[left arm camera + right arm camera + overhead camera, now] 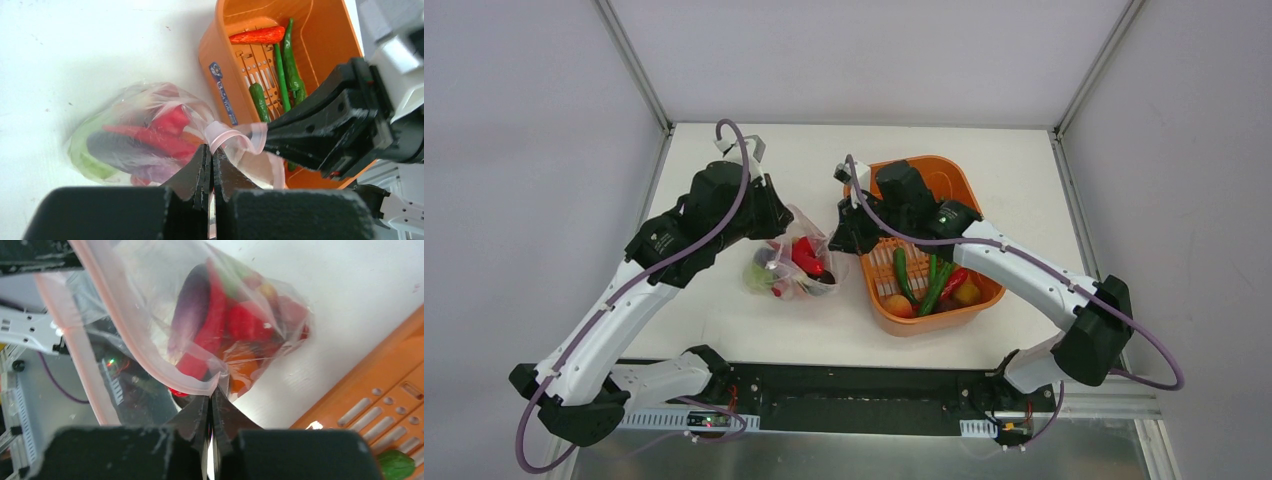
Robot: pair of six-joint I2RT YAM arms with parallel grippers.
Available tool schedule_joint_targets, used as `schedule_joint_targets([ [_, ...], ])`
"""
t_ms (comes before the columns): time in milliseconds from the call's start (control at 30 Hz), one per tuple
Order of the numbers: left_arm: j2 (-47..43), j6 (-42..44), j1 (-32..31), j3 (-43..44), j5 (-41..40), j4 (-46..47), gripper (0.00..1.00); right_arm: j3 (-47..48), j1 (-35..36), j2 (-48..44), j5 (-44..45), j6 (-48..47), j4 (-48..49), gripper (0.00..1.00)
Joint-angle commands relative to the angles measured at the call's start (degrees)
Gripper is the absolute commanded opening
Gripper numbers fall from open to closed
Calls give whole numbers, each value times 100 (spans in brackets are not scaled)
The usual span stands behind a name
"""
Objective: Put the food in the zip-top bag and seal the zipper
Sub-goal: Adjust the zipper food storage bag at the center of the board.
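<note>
Left of the orange tub [924, 326], the left hand [210, 156] and right hand [214, 398] each pinch the zip-top bag's [131, 99] zipper [221, 134], food [241, 322] inside.

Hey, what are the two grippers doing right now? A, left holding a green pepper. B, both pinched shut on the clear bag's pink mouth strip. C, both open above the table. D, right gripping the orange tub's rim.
B: each wrist view shows closed fingers, the left gripper and the right gripper, clamped on the zipper of the zip-top bag.
</note>
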Motion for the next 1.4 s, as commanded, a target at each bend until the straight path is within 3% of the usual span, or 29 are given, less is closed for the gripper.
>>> schedule_joint_targets([
  [0, -332, 423, 62, 282, -218, -203, 0, 398, -8, -185, 676, 425, 753, 0],
  [133, -379, 857, 62, 591, -116, -821, 11, 558, -14, -226, 1132, 800, 1527, 0],
  [300, -321, 1315, 62, 672, 604, -1216, 53, 1310, -142, 141, 1155, 808, 1650, 0],
  [400, -250, 1500, 62, 563, 1211, -1108, 68, 1726, -336, 466, 247, 1205, 1697, 0],
  [500, -161, 1594, 62, 538, 1618, -1111, 70, 2128, -460, 739, -126, 1224, 1566, 0],
  [733, -676, 1608, 62, 388, 1456, -728, 71, 2856, -618, 1088, -1551, 762, 904, 0],
  [933, -1714, 1399, 62, 49, 681, -248, 88, 3050, -652, 903, -2393, -153, 258, 0],
  [1100, -2541, 1234, 62, -439, -22, 316, 97, 2983, -844, 576, -3954, -1221, -278, 0],
  [1267, -2562, 1171, 62, -512, -602, 113, 99, 2477, -924, 134, -5519, -2064, -176, 0],
  [1367, -2380, 1136, 62, -488, -656, 17, 99, 1997, -997, -80, -5942, -1741, 713, 0],
])
